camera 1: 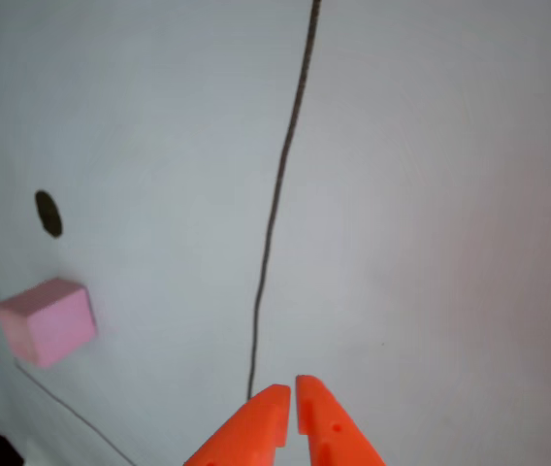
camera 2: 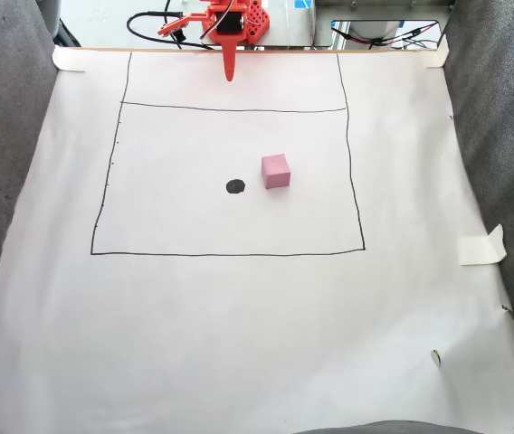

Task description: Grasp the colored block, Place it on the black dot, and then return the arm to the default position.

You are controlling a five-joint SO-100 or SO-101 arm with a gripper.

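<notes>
Here, the colored block (camera 2: 275, 170) sits flat on the white paper (camera 2: 239, 316) inside the drawn rectangle (camera 2: 230, 253), just beside the black dot (camera 2: 235, 186) but not on it; in the fixed view the block is to the dot's right and a little farther up the sheet, with a sliver of bare paper between them. In the other view the same pair shows at the left edge, dot (camera 1: 48, 213) above, block (camera 1: 48, 320) below it, both well apart from the hand (camera 1: 291, 400). The hand is clenched on nothing: its two orange fingers come to points with only a hairline between the tips, over bare paper near a drawn line (camera 1: 280, 194). In the fixed view the hand (camera 2: 230, 72) hangs at the far end of the counter, beyond the rectangle's top line, close to the arm's base (camera 2: 230, 20). Judgement: the task reads as not yet begun, or at its very first step, the reach for the block. The next move calls for the fingers to part wider than the block, travel down the sheet to it, and straddle it squarely. The dot is so near that the carry will be tiny.
</notes>
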